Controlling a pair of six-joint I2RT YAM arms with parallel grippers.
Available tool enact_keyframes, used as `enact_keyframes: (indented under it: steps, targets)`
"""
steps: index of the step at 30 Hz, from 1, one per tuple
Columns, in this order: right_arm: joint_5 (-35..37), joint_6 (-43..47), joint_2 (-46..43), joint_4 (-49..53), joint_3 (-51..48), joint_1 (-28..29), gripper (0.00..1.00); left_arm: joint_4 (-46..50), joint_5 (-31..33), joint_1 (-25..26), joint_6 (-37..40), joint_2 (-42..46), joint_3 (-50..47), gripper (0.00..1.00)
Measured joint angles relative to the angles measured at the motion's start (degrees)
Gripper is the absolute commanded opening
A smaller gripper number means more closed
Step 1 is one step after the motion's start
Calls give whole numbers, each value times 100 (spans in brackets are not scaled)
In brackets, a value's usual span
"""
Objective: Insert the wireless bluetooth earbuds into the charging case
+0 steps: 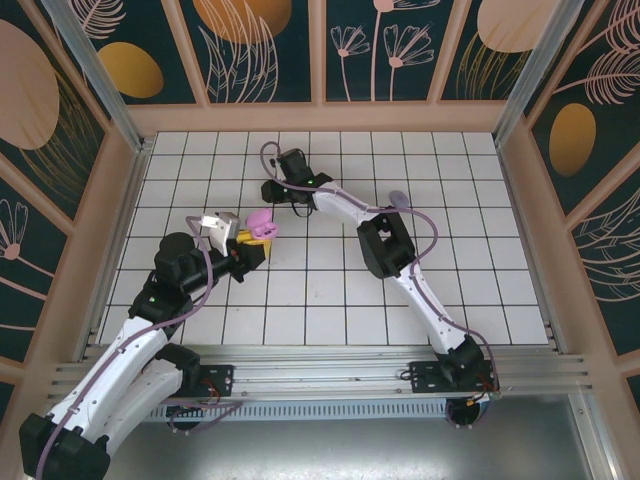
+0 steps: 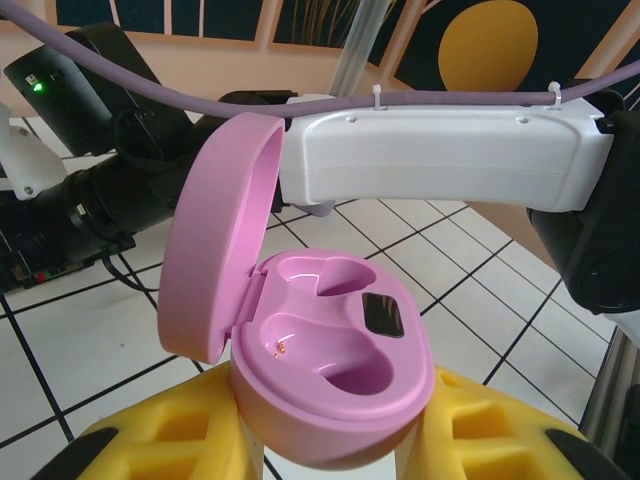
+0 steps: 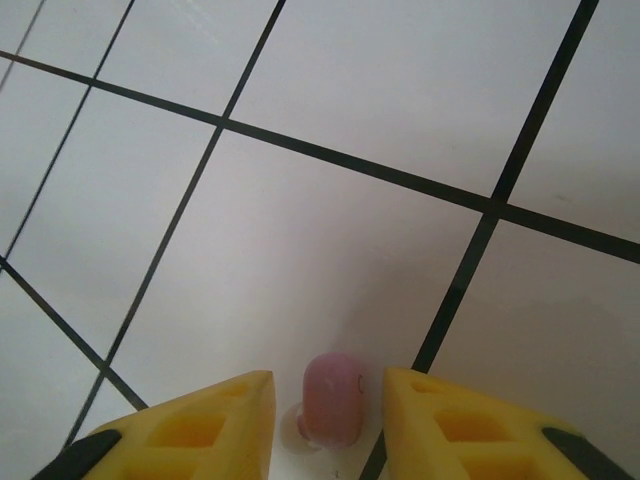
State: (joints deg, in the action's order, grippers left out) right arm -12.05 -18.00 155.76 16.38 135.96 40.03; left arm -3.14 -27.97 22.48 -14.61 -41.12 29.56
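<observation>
Left claw (image 2: pixel 325 445): closed on the lower body of the charging case (image 2: pixel 335 385), one yellow finger against each flank. The low grip leaves the top face free.
Charging case: pink and oval, presented with its open face upward and toward the wrist camera, so that it serves as a steady receptacle.
Lid (image 2: pixel 215 240): hinged back on the left and standing nearly upright, clear of the approach from above.
Wells (image 2: pixel 335 320): two moulded recesses in the top face, both vacant. By this reading no insertion has been made.
Right claw (image 3: pixel 328 385): pointed down at the table (image 3: pixel 350 200), its fingers partly apart, holding nothing. A narrow gap shows on each side of the earbud (image 3: pixel 330 405).
Earbud: a small pinkish bud lying on a white tile beside a dark grout line, between the two yellow fingers. The straddle suits a pinch across its short axis.
Layout: in the overhead view the right claw works just beyond the held case, which would make the carry to the wells short.
Step in hand (judged): closing on the bud, ahead of the lift.
</observation>
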Motion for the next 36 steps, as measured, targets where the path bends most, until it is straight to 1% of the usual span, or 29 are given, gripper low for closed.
enact_keyframes:
  steps: [8,13,17,22,29,36]
  targets:
    - [175,293,9,216,81,90,21,0,0,0,0,-2,0,3]
    - [173,289,-4,260,79,85,18,0,0,0,0,-11,0,3]
    - [151,269,-273,321,-295,44,17,0,-2,0,0,-11,0,3]
    - [111,245,-951,363,-1239,-48,16,-7,-28,0,0,-50,0,3]
    - [-33,9,-2341,63,-3108,-304,15,-55,-219,0,0,-251,0,3]
    - [-96,-343,-3893,-326,-5121,-671,15,-393,-525,0,44,-612,7,3]
